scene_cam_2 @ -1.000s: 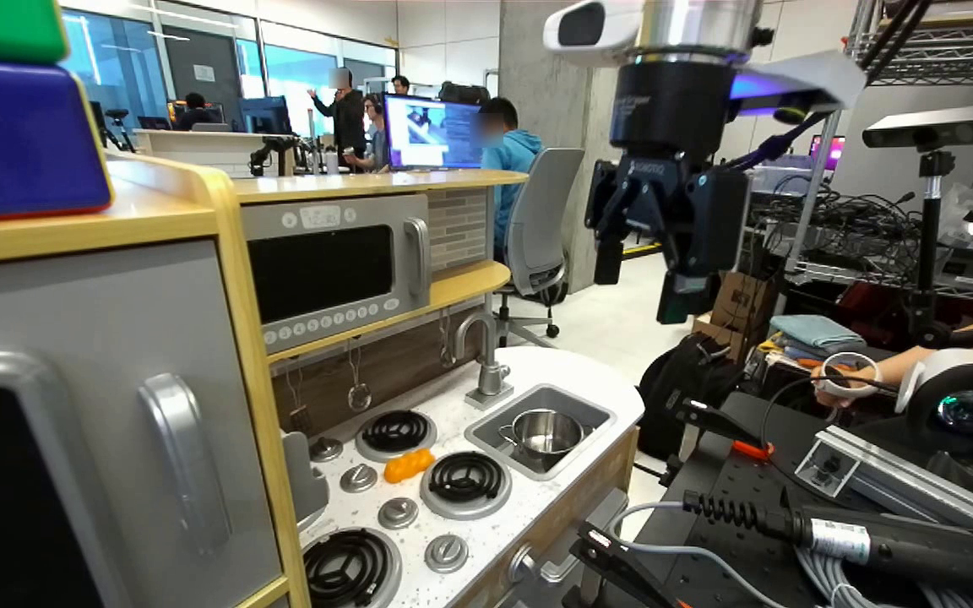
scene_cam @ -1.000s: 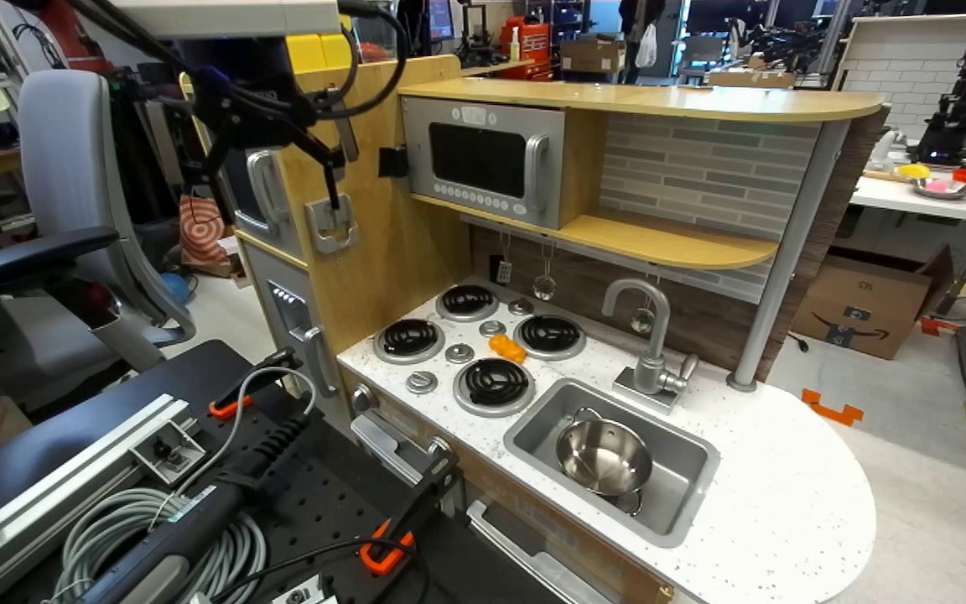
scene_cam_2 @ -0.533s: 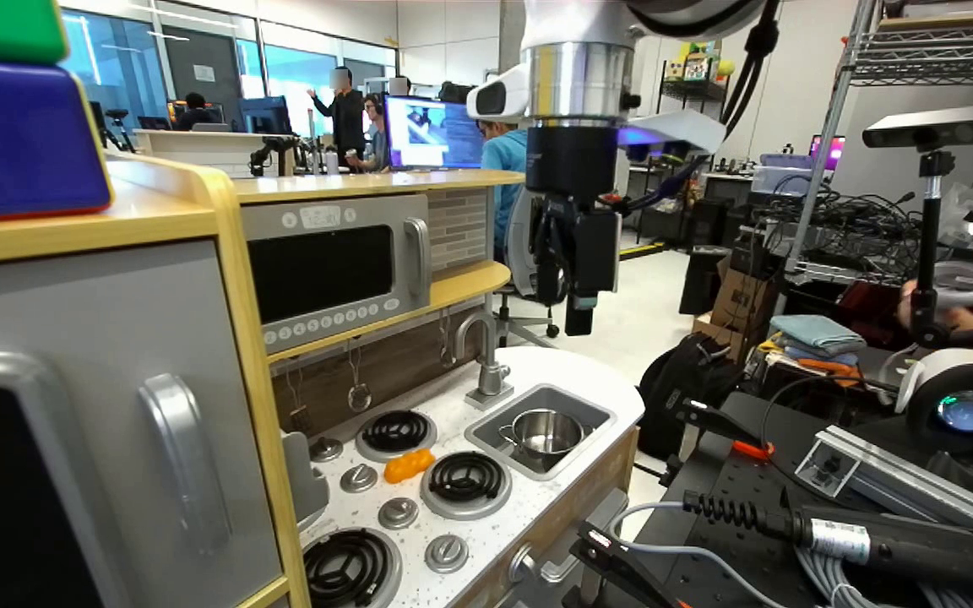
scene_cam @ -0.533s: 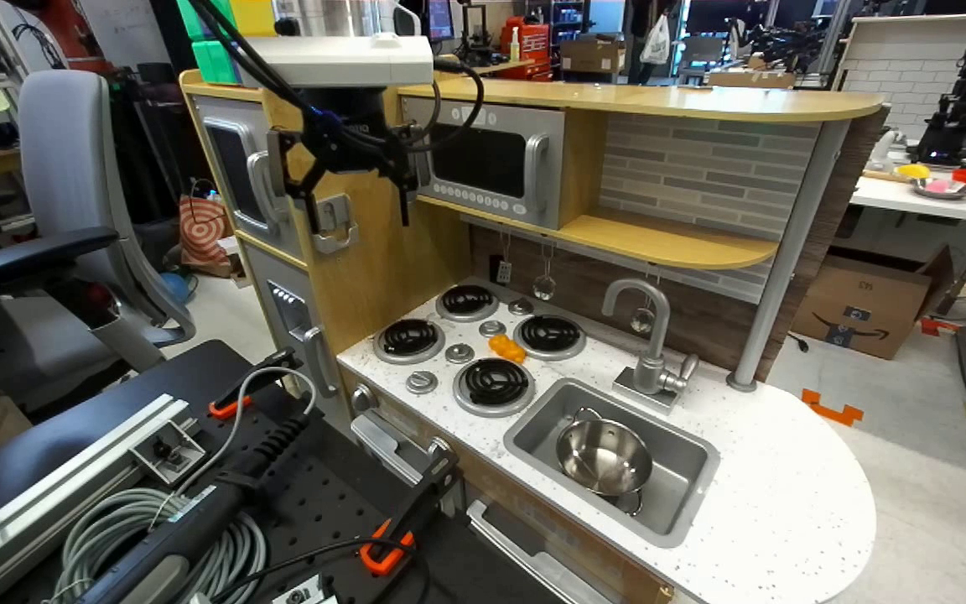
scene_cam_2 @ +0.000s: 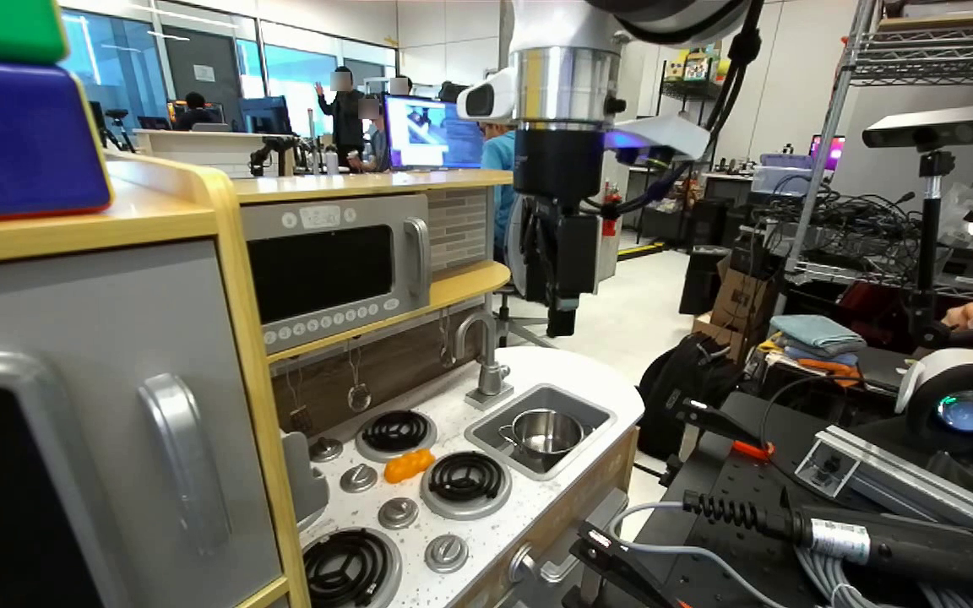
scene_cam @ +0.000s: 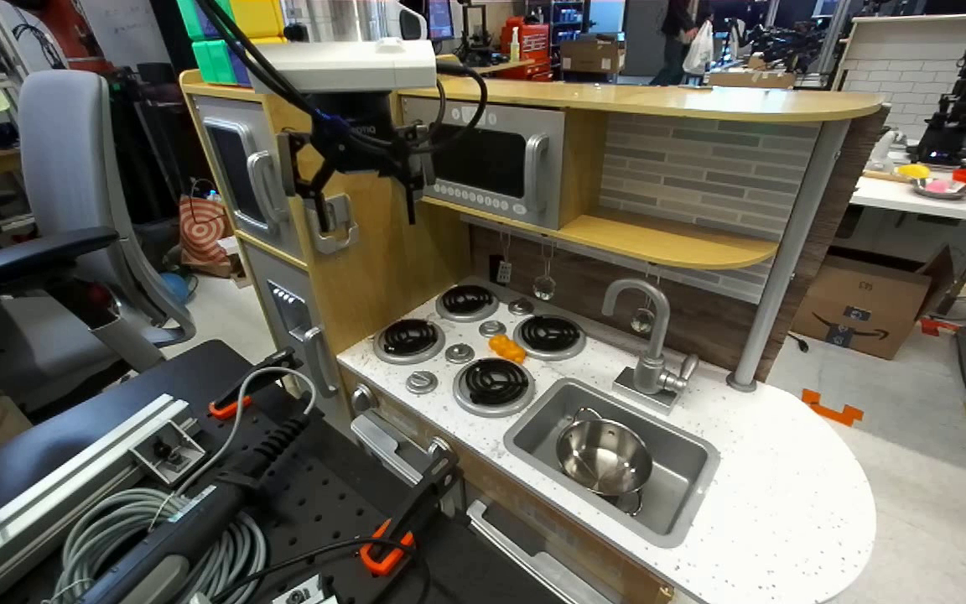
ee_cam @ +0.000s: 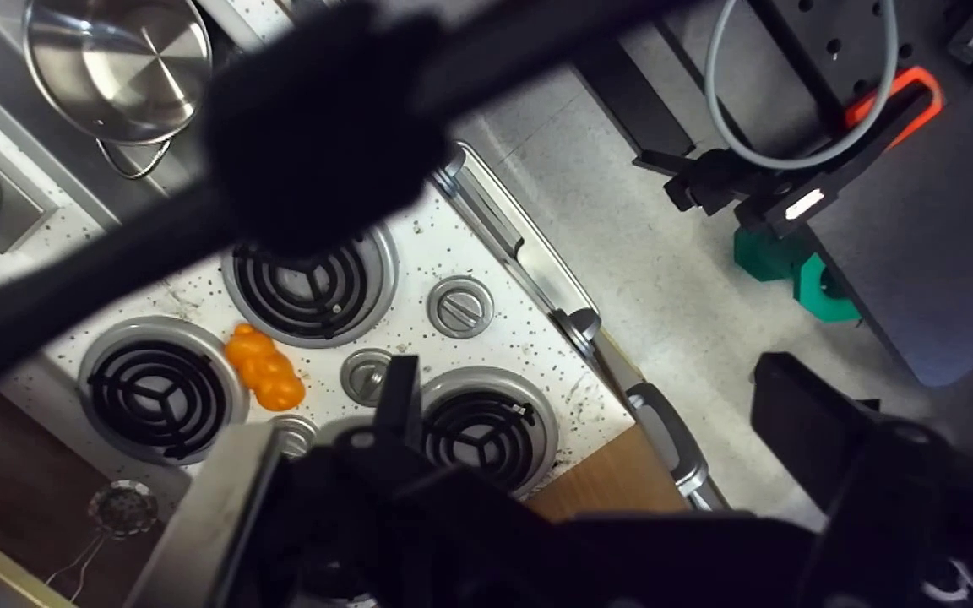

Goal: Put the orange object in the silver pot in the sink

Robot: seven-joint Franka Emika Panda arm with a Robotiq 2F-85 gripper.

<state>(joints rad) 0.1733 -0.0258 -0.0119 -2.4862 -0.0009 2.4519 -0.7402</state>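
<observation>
The orange object (scene_cam: 506,348) is small and lumpy. It lies on the white counter between black burners, and shows in both exterior views (scene_cam_2: 409,465) and the wrist view (ee_cam: 265,367). The silver pot (scene_cam: 605,457) stands upright in the grey sink (scene_cam: 674,495), in both exterior views (scene_cam_2: 546,432); it is partly cut off in the wrist view (ee_cam: 119,72). I see nothing inside it. My gripper (scene_cam: 367,225) is open and empty, high above the stove's level near the tall cabinet. In the wrist view the fingers (ee_cam: 589,371) are wide apart, with the orange object outside them, to the left.
The toy microwave (scene_cam: 483,159) and wooden shelf (scene_cam: 667,239) overhang the counter's back. The curved faucet (scene_cam: 651,327) rises behind the sink. The tall cabinet's wooden wall (scene_cam: 374,277) bounds the stove. A black table (scene_cam: 315,495) with cables and clamps stands in front.
My gripper has moved right in an exterior view and left in an exterior view, and has turned; it moved only slightly in the last half second. The orange object and pot have not moved.
</observation>
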